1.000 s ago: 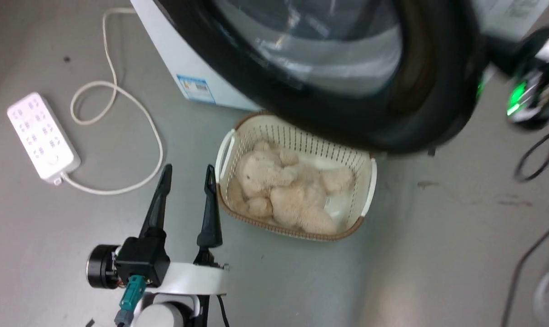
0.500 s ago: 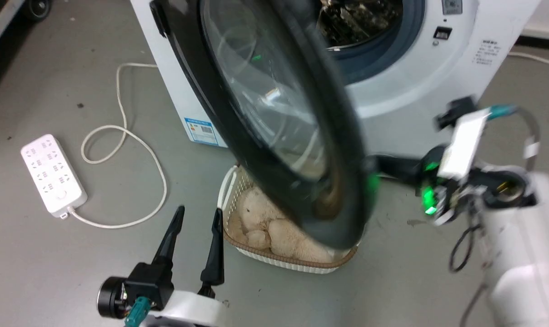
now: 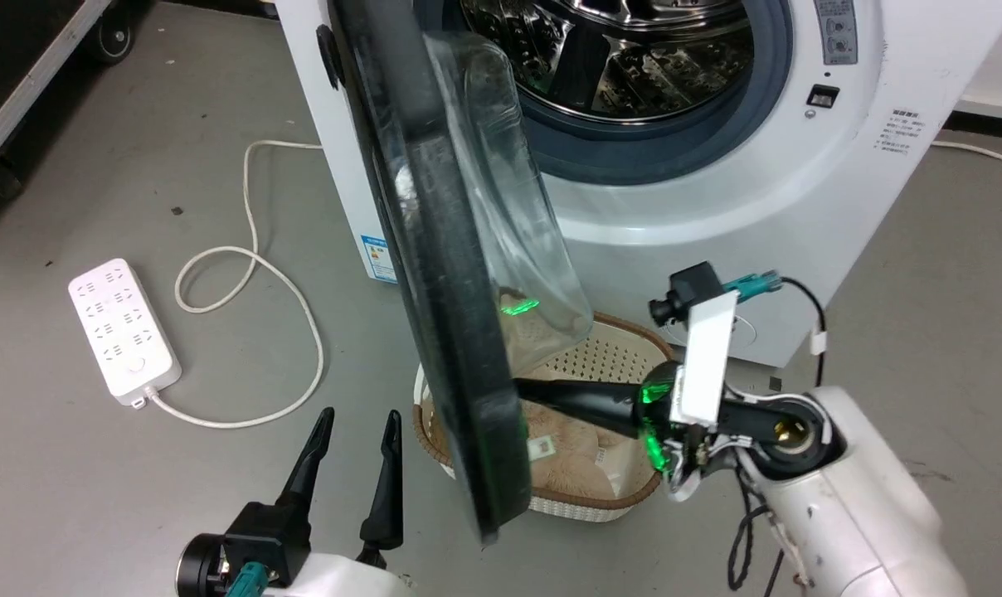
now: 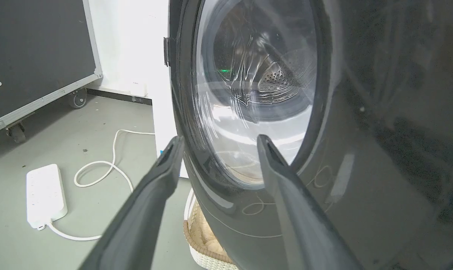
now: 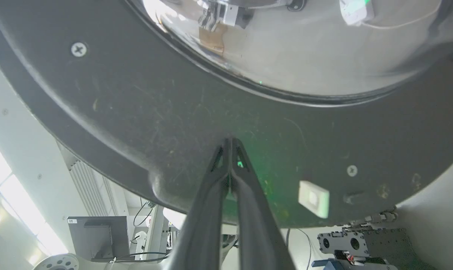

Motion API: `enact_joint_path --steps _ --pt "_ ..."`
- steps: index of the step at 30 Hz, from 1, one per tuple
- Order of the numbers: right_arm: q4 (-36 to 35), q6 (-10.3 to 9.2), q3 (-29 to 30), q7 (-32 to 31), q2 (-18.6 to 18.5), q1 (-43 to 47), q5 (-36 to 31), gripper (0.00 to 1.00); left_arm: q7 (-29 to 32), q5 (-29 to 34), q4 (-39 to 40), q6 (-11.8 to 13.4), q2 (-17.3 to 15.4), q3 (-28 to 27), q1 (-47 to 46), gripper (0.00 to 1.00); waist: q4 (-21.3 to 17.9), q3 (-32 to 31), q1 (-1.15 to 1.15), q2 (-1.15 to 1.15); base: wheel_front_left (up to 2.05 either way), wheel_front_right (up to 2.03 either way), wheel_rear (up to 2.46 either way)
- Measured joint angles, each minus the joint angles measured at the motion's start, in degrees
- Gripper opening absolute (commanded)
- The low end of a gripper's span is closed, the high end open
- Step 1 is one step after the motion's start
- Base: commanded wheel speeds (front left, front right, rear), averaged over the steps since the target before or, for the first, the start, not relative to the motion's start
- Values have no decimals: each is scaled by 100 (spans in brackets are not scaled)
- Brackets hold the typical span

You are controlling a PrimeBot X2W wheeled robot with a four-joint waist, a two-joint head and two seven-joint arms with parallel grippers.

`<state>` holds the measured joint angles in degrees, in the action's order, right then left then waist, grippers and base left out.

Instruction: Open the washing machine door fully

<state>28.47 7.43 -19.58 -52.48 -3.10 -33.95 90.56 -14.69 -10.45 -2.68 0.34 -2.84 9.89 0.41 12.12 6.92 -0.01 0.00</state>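
While the round black-rimmed glass washing machine door hangs half open on the white front-loading washing machine, the right gripper, jaws clenched, presses its inner rim; the left gripper hovers, jaws released.

Left gripper sits low on my left. The left fingers point up the head view, spread wide and empty. Its black wrist block is down at the bottom edge, on the white arm shell. On the right, my pale forearm comes in from the lower corner and bends at the wrist, with a green light glowing just past it. Right gripper reaches out flat toward the left. On its own wrist camera I've got the right fingers pressed together, tips meeting in a point.
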Motion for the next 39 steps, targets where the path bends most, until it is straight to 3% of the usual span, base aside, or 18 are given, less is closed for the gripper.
enact_joint_path --steps 3,4,5,10,16,17,18,20,22,27,34,39 --pt "-47 0 -99 272 12 3 27 0 0 11 -2 -2 0 -15 41 100 -17 -24 0 0 0 0 0" --pt "-59 0 -70 416 13 3 -20 29 0 10 -2 -4 0 -24 60 100 -30 -35 0 0 0 0 0" --pt "-82 0 -22 555 0 4 -83 100 0 9 -2 -10 0 -33 70 100 -47 -48 1 0 0 0 0" --pt "-419 0 394 1569 -363 174 -671 100 0 -65 -14 -34 0 -99 73 100 -177 -144 1 0 0 0 0" --pt "-1458 0 543 3375 -1137 664 -2364 100 0 -191 -63 -53 0 -337 99 100 -458 -349 1 0 0 0 0" --pt "-1602 0 568 3698 -1248 760 -2660 100 0 -191 -62 -57 0 -361 102 100 -501 -388 1 0 0 0 0" --pt "-1878 0 543 4398 -1527 970 -3450 100 0 -191 -62 -65 2 -411 114 100 -587 -470 0 0 0 0 0" --pt "-2113 1 479 5008 -1823 1195 -4406 100 0 -192 -53 -101 2 -490 146 100 -680 -537 0 0 0 0 0" --pt "-2229 1 599 5475 -1889 1450 -5056 100 0 -222 -44 -103 -1 -568 197 100 -775 -593 0 0 0 0 0" --pt "-2457 1 1394 6260 -1430 2275 -6461 100 0 -283 -102 -111 -30 -753 297 100 -979 -708 0 0 0 0 0" --pt "-2943 1 2270 6424 -277 3272 -8159 100 0 -318 -130 -212 -67 -868 364 100 -1148 -785 0 0 0 0 0" --pt "-3087 1 2403 6428 -42 3793 -9018 100 0 -304 -179 -238 -78 -873 434 100 -1168 -797 0 0 0 0 0"
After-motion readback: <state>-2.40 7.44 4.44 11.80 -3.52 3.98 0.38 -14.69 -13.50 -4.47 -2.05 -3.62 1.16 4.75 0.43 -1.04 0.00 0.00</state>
